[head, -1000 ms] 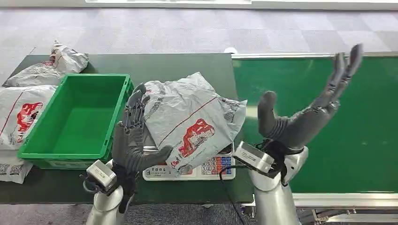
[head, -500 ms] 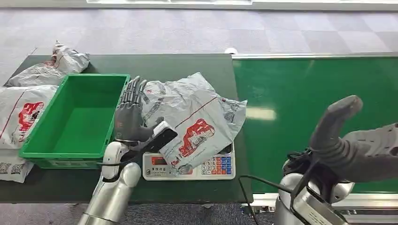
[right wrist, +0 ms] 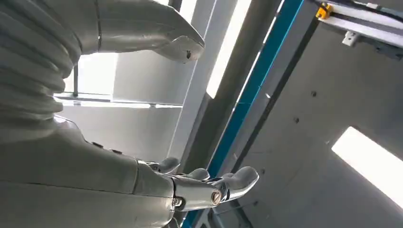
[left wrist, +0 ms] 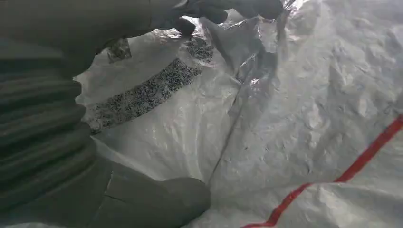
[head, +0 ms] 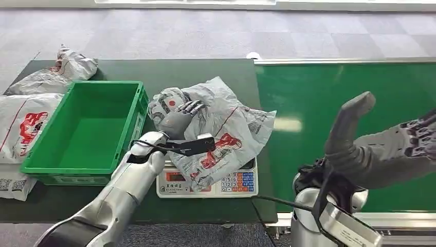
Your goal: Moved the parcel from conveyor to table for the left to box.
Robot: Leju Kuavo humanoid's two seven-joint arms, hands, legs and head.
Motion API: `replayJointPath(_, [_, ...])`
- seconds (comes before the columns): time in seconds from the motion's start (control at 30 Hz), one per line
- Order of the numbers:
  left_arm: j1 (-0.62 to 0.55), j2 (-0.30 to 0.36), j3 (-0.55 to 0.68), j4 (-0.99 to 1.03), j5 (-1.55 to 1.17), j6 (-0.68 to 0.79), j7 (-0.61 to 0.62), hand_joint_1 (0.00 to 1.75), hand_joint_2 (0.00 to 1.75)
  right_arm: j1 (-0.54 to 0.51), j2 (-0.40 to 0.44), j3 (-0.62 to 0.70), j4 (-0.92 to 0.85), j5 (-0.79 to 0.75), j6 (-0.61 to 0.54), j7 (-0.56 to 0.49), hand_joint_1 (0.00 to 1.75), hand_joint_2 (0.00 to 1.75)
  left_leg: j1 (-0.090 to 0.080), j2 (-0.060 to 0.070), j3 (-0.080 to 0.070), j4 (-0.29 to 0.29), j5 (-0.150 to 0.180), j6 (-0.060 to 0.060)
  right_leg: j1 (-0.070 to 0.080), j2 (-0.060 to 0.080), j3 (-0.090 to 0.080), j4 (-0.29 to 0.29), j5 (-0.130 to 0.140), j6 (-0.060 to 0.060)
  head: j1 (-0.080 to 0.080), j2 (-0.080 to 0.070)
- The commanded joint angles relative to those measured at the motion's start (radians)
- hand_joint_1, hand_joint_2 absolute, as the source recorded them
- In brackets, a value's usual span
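Centrally, lay grey parcel (head: 226,126) on scale (head: 208,182), under left hand (head: 177,119); hovered lower right, right hand (head: 383,149), fingers spread, holding nothing.

Only digits on the scale's keys can be read; the parcel (head: 221,123) bears a red graphic, the scale (head: 234,182) coloured keys.

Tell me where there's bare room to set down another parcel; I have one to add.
Free: inside the green crate, and the conveyor belt beyond the right robot hand. Crowded: the scale under the grey parcel and left robot hand; bags left of the crate.
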Motion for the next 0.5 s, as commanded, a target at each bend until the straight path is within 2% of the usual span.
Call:
replayJointPath(0.03, [-0.086, -0.016, -0.077, 0.213, -0.029, -0.146, -0.055, 1.75, 1.75, 0.008, 0.005, 0.017, 0.092, 0.002, -0.002, 0.0, 0.0, 1.75, 0.0, 0.0, 0.002, -0.001, 0.0, 0.0, 0.0, -0.001, 0.002, -0.001, 0.0, 0.0, 0.0, 0.0])
replayJointPath(0.5, [-0.108, -0.019, -0.072, 0.203, -0.011, -0.144, -0.061, 1.75, 1.75, -0.013, 0.005, 0.019, 0.088, 0.032, -0.002, 0.0, 0.0, 1.75, 0.0, 0.002, 0.002, -0.001, 0.0, 0.001, 0.0, 0.0, 0.002, -0.002, 0.001, -0.001, 0.0, 0.0])
